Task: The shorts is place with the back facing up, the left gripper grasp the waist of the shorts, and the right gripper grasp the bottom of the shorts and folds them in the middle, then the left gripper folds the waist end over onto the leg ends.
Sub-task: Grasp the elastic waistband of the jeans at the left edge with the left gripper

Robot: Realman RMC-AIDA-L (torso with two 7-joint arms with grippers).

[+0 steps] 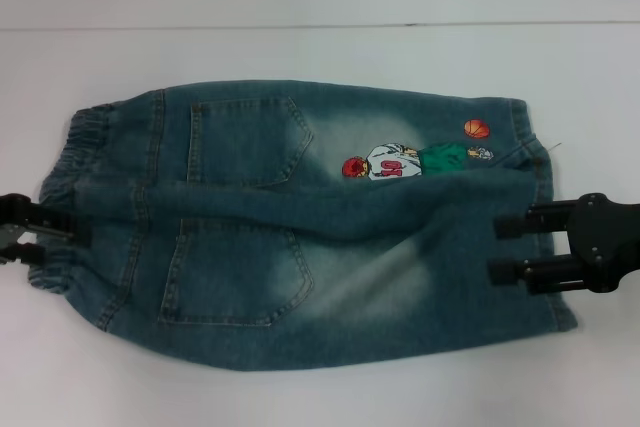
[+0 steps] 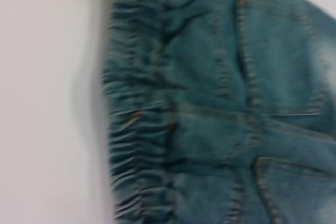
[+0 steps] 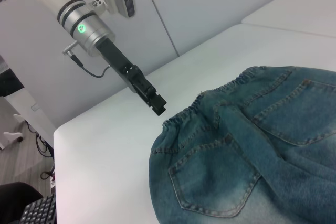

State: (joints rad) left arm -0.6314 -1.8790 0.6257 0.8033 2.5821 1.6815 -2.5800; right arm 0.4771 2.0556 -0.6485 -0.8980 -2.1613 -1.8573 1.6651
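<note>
1. The white table [image 1: 320,387] fills the head view; a seam line crosses it toward twelve o'clock.
2. The shorts [image 1: 300,237] lie flat at the centre of the table, back side up, stretched from nine o'clock to three o'clock; two patch pockets show, with pale faded areas between them and the hems.
3. The waist of the shorts [image 1: 75,162] sits at nine o'clock, crinkled and gathered; the bottom of the shorts [image 1: 545,227] sits at three o'clock.
4. The right gripper [image 1: 508,245] reaches in from three o'clock; its two prongs stand apart, over the hem edge.
5. The left gripper [image 1: 22,232] sits at nine o'clock, at the waistband edge; its prongs are apart.
6. An embroidered basketball player [image 1: 395,162] lies toward one o'clock; an orange ball patch [image 1: 477,128] sits just beside it.
</note>
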